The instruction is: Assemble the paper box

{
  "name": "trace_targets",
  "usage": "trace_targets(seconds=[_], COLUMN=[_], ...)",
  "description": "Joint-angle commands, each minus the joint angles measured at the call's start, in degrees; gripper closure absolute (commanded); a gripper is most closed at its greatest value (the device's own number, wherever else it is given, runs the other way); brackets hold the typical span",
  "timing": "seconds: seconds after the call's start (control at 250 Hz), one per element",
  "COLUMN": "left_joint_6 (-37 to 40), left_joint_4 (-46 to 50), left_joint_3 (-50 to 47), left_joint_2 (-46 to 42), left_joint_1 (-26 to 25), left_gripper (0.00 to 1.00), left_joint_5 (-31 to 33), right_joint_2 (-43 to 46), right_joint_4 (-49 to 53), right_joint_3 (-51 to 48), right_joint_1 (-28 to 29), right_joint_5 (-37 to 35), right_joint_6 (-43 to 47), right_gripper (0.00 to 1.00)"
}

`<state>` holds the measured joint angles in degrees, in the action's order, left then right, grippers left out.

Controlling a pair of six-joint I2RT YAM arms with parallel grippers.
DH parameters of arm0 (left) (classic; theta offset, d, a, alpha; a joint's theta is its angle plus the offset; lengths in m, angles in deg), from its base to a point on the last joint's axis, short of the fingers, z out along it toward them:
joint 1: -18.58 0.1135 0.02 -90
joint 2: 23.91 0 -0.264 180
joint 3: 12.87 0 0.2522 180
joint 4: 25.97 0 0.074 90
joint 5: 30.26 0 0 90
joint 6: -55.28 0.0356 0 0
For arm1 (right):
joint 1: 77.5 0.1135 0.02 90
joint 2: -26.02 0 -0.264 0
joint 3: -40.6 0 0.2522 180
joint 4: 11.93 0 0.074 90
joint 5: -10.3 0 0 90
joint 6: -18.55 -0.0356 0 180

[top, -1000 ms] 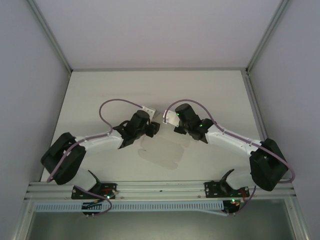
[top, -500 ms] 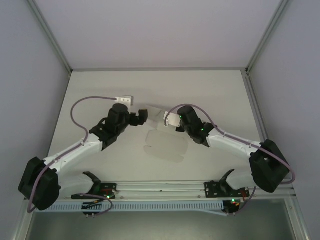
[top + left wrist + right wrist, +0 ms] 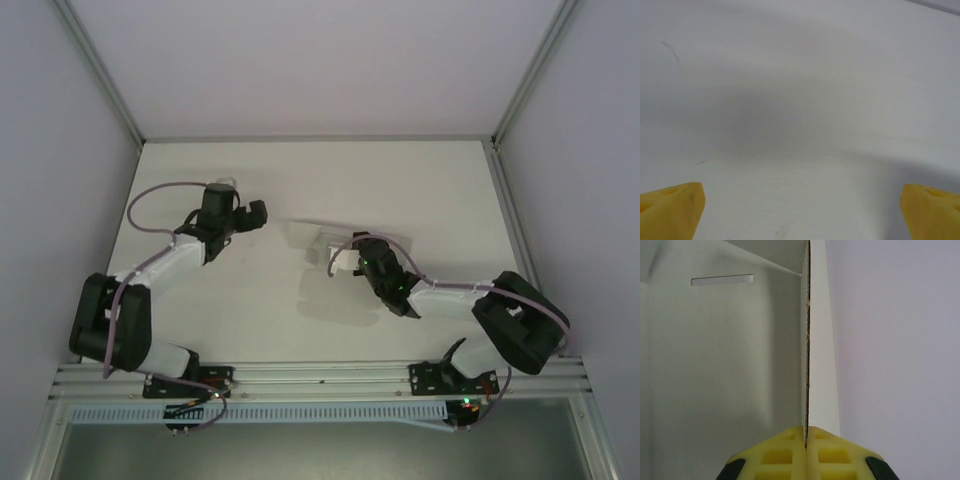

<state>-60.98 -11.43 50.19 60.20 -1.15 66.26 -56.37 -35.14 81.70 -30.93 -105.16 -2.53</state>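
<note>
The paper box (image 3: 305, 238) is white card, partly folded, near the middle of the table. My right gripper (image 3: 350, 262) is shut on one of its upright walls. In the right wrist view the card edge (image 3: 807, 340) runs straight up from between the closed yellow pads (image 3: 785, 455). The paper box inner face (image 3: 730, 365) lies to the left with a narrow slot (image 3: 722, 280) near the top. My left gripper (image 3: 256, 213) stands open at the rear left, apart from the box. Its yellow fingertips (image 3: 675, 207) are wide apart over bare table, nothing between them.
The white table (image 3: 450, 190) is enclosed by pale walls at the left, right and back, with metal frame posts (image 3: 100, 70) in the corners. An aluminium rail (image 3: 320, 378) with both arm bases runs along the near edge.
The left gripper opened, let go of the box and swung away to the rear left. The right gripper, still shut on the card, stayed almost in place.
</note>
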Motion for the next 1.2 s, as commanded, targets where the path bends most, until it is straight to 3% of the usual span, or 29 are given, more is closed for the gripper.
trace_targets(seconds=[0.0,0.152,0.463,0.699,1.062,1.198], left_joint_6=[1.16,3.06,8.76,12.54,14.27,15.66], left_joint_4=[-2.07,-3.40,-5.18,-7.03,-15.66,-15.63], left_joint_3=[3.32,6.99,7.52,3.93,-4.51,-4.74], left_joint_2=[5.15,11.24,15.29,13.52,5.95,5.27], left_joint_1=[0.92,0.50,-2.60,-5.45,-7.53,-9.75], left_gripper=[0.00,0.00,0.00,0.00,0.00,0.03], left_joint_5=[-4.17,-11.39,-18.08,-21.02,-35.58,-35.89], right_joint_2=[-2.67,-4.03,-3.34,-0.31,2.32,2.41], right_joint_4=[-11.75,-13.50,-9.49,-7.88,-4.04,-4.67], right_joint_3=[-2.76,-3.69,-2.11,-2.32,-3.08,-3.17], right_joint_1=[0.77,0.83,0.87,0.81,0.82,0.81], right_joint_5=[-3.11,-1.72,-2.40,-2.41,-3.17,-3.03], right_joint_6=[3.47,1.92,-2.63,-3.79,-6.03,-6.60], right_gripper=[1.00,1.00,1.00,1.00,1.00,1.00])
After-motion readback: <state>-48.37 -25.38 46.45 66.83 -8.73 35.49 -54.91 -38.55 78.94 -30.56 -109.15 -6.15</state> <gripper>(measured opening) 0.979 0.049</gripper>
